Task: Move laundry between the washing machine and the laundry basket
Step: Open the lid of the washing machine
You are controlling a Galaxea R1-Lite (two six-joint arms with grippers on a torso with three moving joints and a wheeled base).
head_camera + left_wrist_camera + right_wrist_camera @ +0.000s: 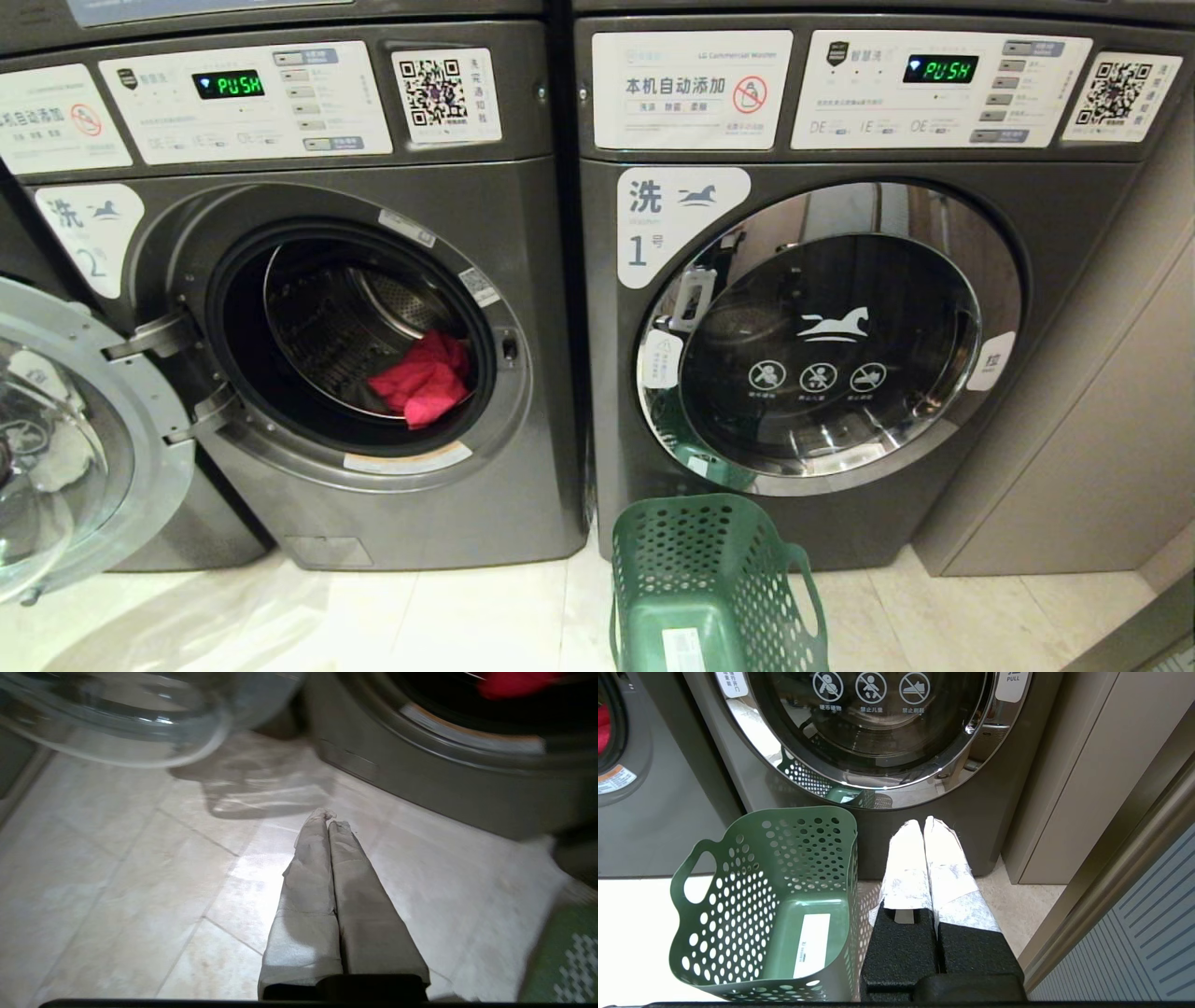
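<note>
Before the washer: washer (308, 308) marked 2 stands with its door (65, 439) swung wide to its left; the twin marked 1 (822, 327), to its right, is shut.
Laundry: a red garment (425, 378) lies at the front lip of the washer's drum, low and to the right; a dark piece seems to sit under it (too dim to be sure).
Basket: green basket (714, 583) on the floor to the right of the washer, in front of the twin, with nothing in it but a white sticker.
Left gripper: left gripper (328, 820) low over the tiles below the washer's opening, fingers clenched together, holding nothing.
Right gripper: right gripper (923, 826) just beside the basket, on the side away from the washer, fingers pressed together on nothing, parked.
Step in hand: likely bringing the left arm to the washer's mouth to fetch the red garment.
Doing it well: part the fingers before entering, come in above the rubber lip, keep off the open door, pinch a raised fold rather than a flat edge, then lift clear of the rim before swinging to the basket.
</note>
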